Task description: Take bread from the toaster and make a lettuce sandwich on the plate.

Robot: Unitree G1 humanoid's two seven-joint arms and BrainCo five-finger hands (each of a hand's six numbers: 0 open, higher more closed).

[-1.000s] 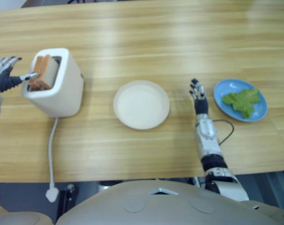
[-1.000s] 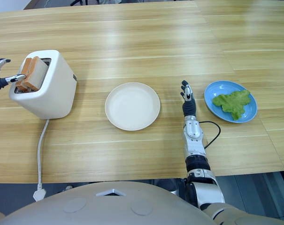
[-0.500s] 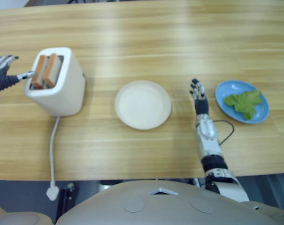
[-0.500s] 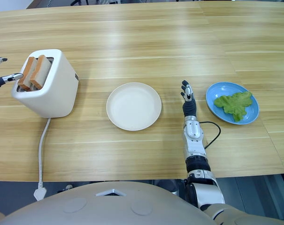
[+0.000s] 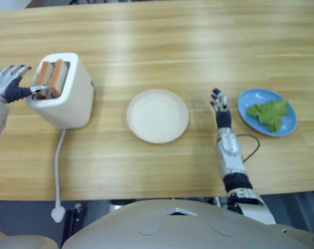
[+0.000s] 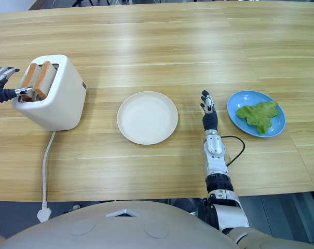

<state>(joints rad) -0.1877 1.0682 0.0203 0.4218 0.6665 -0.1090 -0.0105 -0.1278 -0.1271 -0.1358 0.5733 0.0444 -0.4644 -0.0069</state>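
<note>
Two browned slices of toasted bread are standing in the slot of the boxy white toaster at the left end of the light wooden worktop, neither pulled out yet. The left hand sits just beside the toaster's outer side. Its fingers are spread fairly wide, one tip about touching the edge of the nearer slice, not closed round anything. The right hand is held above the worktop between the round cream plate and the small blue plate with the green lettuce leaf. Its fingers are straight and hold nothing.

How I'd do this bit: get fingers on both flat faces of the outer slice, pinch the part poking out, and lift straight up. That toaster looks light to me, so a sideways tug could tip or slide it. Go gentle too, since toast crumbles. The cream plate is bare and sits mid-worktop, so it's an easy carry.

The surface is smooth, slightly glossy wood, with a seam between two tabletops over on the right. The toaster's white power cord trails off the near edge with the plug dangling, so steer clear of it. Not much room to see, just a dark sliver past the far edge.
</note>
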